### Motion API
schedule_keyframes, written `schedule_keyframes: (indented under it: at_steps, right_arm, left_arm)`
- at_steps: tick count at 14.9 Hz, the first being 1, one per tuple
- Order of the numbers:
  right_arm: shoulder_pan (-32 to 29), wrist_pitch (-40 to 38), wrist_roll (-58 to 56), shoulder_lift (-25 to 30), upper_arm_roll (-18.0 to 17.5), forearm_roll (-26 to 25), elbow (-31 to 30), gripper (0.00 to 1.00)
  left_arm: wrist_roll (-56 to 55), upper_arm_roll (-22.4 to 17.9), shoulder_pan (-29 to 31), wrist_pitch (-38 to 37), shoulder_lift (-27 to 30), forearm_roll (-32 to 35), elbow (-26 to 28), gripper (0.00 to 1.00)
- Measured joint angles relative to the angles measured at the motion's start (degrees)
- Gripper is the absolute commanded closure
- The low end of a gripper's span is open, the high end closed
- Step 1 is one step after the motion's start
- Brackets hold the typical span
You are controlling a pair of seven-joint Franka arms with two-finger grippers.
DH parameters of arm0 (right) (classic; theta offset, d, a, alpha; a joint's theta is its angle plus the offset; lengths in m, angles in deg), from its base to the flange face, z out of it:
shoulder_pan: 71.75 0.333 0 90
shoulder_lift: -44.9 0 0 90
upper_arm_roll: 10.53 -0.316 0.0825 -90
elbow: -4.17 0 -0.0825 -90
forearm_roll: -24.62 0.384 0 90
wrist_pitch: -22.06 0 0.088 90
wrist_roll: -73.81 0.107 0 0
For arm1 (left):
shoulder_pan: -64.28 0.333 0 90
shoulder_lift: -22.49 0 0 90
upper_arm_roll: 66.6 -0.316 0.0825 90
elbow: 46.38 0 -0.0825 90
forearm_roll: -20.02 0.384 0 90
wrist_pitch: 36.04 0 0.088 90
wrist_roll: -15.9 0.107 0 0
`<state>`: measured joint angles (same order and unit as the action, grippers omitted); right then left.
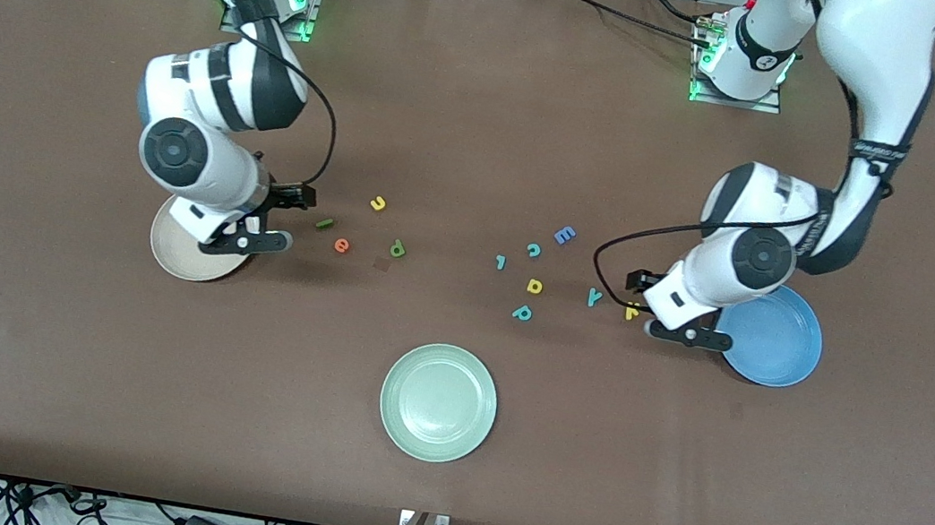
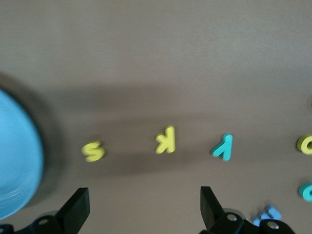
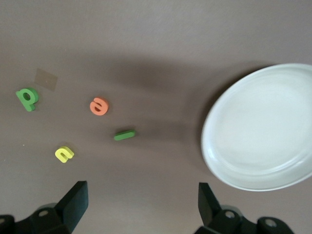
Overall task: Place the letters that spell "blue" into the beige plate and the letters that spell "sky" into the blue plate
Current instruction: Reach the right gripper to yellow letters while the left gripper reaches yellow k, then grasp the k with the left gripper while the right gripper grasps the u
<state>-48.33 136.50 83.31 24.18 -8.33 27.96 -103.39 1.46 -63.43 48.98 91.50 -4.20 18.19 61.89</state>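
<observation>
Letters for "blue": green b, orange e, dark green l and yellow u all lie loose on the table, beside the beige plate, toward the right arm's end.
Letters for "sky": yellow s, yellow k and teal y lie in a row on the table next to the blue plate, toward the left arm's end.
Right gripper: fingers spread apart, holding nothing, over the table just beside the beige plate.
Left gripper: fingers spread apart, empty, over the table just beside the s and k.
Progress: nothing done; both plates look bare, all seven letters are left to move.
Other items: pale green plate, blue E, teal c, yellow d-like letter, teal p.
Writing: none readable apart from the letters themselves.
</observation>
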Motion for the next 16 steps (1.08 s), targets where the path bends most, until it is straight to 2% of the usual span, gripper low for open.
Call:
schedule_keyframes:
  at_steps: [3, 6, 9, 11, 12, 13, 15, 16]
  right_arm:
    - [4.22, 2.72, 5.55, -1.28, -0.07, 0.04, -0.96, 0.00]
    - [9.11, 7.56, 9.49, -3.11, -0.15, 0.05, -1.45, 0.00]
    - [13.78, 14.12, 10.93, -4.92, -0.18, 0.05, -3.75, 0.00]
    - [15.04, 17.78, 11.00, -5.68, -0.16, 0.05, -6.38, 0.00]
    - [15.33, 19.35, 11.00, -5.97, -0.15, 0.05, -7.70, 0.01]
    - [15.55, 20.27, 11.00, -6.26, -0.15, 0.05, -8.70, 0.03]
    - [15.83, 20.92, 11.00, -6.92, -0.15, 0.05, -9.50, 0.12]
    - [15.92, 21.05, 11.00, -7.19, -0.15, 0.05, -9.57, 0.17]
  left_arm:
    - [-0.74, -0.03, -0.66, 5.69, -4.03, 0.00, 0.42, 0.00]
    - [-0.74, -0.22, -0.59, 7.74, -5.99, 0.00, 0.52, 0.02]
    - [-0.74, -0.26, -0.56, 8.88, -6.79, 0.02, 0.56, 0.23]
    - [-0.71, -0.25, -0.57, 9.58, -7.10, 0.03, 0.56, 0.26]
    - [-0.71, -0.25, -0.57, 9.91, -7.32, 0.04, 0.56, 0.33]
    - [-0.71, -0.25, -0.57, 10.22, -7.62, 0.04, 0.56, 0.38]
    - [-0.68, -0.24, -0.58, 11.01, -8.29, 0.04, 0.56, 0.57]
    - [-0.68, -0.25, -0.58, 11.28, -8.45, 0.04, 0.56, 0.62]
